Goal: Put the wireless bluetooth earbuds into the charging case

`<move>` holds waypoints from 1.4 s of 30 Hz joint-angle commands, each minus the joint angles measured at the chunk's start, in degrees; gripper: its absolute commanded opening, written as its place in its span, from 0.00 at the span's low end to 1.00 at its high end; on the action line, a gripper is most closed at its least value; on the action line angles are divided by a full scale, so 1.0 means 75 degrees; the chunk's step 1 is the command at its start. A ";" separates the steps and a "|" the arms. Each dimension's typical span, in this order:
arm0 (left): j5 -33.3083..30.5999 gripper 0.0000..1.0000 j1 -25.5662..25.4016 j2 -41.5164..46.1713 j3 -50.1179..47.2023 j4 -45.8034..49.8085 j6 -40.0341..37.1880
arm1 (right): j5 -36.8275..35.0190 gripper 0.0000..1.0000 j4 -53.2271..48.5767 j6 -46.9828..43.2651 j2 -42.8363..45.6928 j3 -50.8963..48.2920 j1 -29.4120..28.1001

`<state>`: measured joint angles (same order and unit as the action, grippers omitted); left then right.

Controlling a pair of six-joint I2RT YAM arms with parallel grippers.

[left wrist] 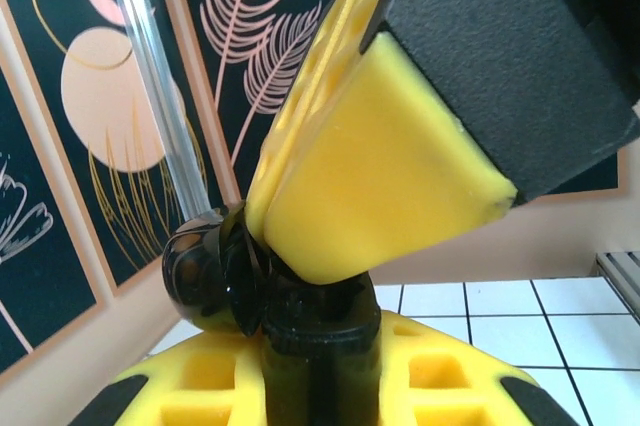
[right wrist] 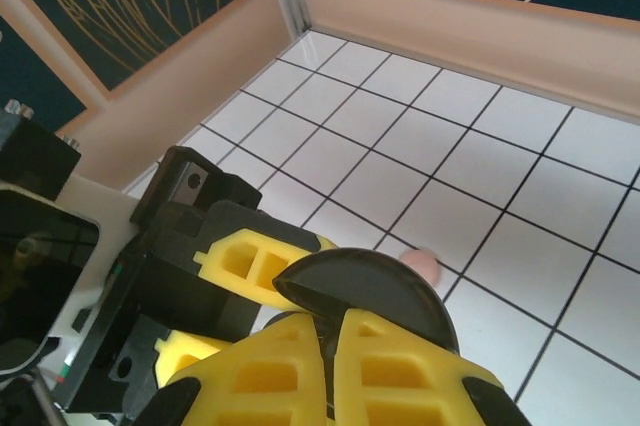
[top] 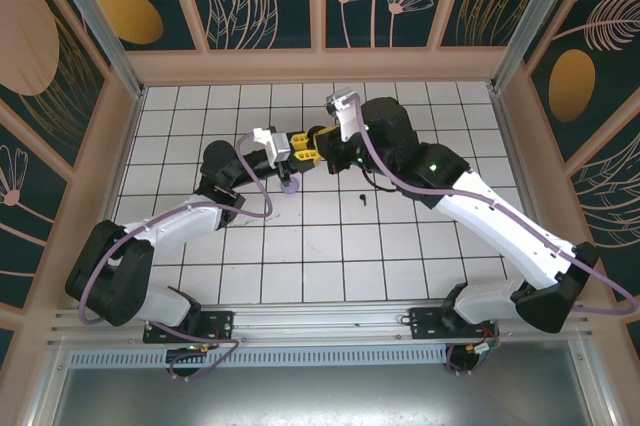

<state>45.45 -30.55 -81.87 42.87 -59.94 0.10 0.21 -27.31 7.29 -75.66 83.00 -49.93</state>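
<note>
Currently, left hand [top: 288,153]: reaching in from the left to the middle of the tiled surface [top: 300,246], raised above it, tip to tip with the other hand.
Left hand grip: in its own wrist view the yellow fingers [left wrist: 200,381] are clamped together on a glossy black piece that rises between them and bulges out round to the left; it looks like part of the black case [left wrist: 215,271].
Right hand [top: 319,136]: coming in from the right and meeting the left hand; its yellow pad and black body stand close above the left wrist camera.
Right hand grip: closed, with the yellow fingers [right wrist: 400,366] pinched on the edge of a dark disc, the black case [right wrist: 370,291], which stands up from between them.
Black case position: held in the air between the two hands, off the surface.
Black earbud [top: 362,199]: a tiny dark bud lying alone on a white tile, near the hands on their right, touching nothing.
Lilac item [top: 290,186]: small, on the surface just below the joined hands; bud or case, I cannot tell.
Pale pink item [right wrist: 420,264]: rounded, on a tile, partly hidden behind the dark disc.
</note>
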 commanded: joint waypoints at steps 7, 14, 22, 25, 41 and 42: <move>0.0151 0.00 -0.0134 0.0111 0.0402 -0.0336 0.0148 | -0.0109 0.19 -0.0254 -0.0082 -0.0210 0.0115 -0.0239; 0.0063 0.00 -0.0134 -0.0026 0.0291 -0.0616 0.0390 | -0.0170 0.58 0.0155 0.0636 0.0426 0.0454 0.0288; 0.0000 0.00 -0.0146 -0.0162 0.0145 -0.1019 0.0652 | 0.0240 0.68 0.0317 0.1563 0.1224 0.0396 0.1207; -0.0024 0.00 -0.0146 -0.0159 0.0120 -0.1031 0.0643 | 0.0382 0.68 0.0290 0.1830 0.1333 0.0120 0.1473; -0.0069 0.00 -0.0146 -0.0112 0.0292 -0.0692 0.0589 | 0.0893 0.74 -0.0975 0.0916 0.0210 0.0623 0.0713; -0.0072 0.00 -0.0146 -0.0112 0.0306 -0.0684 0.0590 | 0.0853 0.74 -0.0987 0.0898 0.0187 0.0618 0.0711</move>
<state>44.51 -31.46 -82.61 43.75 -64.42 4.16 8.43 -32.25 16.34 -74.26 85.14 -44.36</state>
